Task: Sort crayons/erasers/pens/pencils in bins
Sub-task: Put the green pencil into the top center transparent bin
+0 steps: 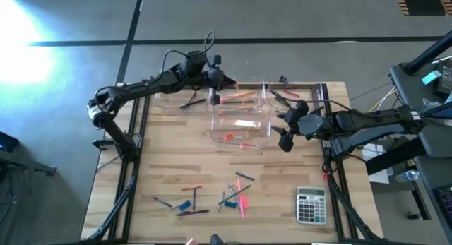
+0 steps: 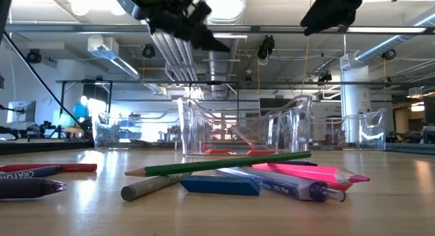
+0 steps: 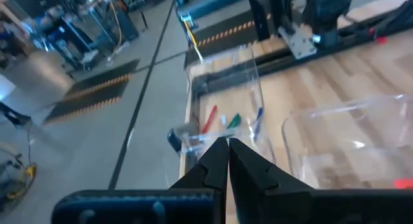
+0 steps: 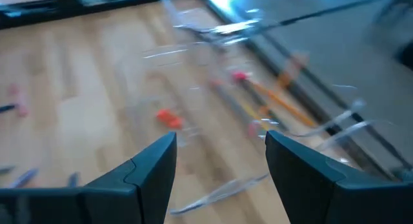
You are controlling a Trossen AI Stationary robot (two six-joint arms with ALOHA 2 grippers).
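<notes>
We see the left end effector [image 1: 214,80] pinched shut and empty above the bins [image 1: 241,125] at the far edge of the desk [image 1: 169,167], while the right end effector [image 1: 286,137] hangs spread wide beside the middle bin. Most crayons [image 2: 30,188], pens [image 2: 285,185], pencils [image 2: 217,164] and erasers [image 2: 219,185] lie loose near the front edge. We judge a low sweep could nudge the light tubs or scatter sticks off the desk.

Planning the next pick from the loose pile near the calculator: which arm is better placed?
Right, probably. Its gripper is open, empty and nearer the pile. The left gripper sits shut over the far bins.
</notes>
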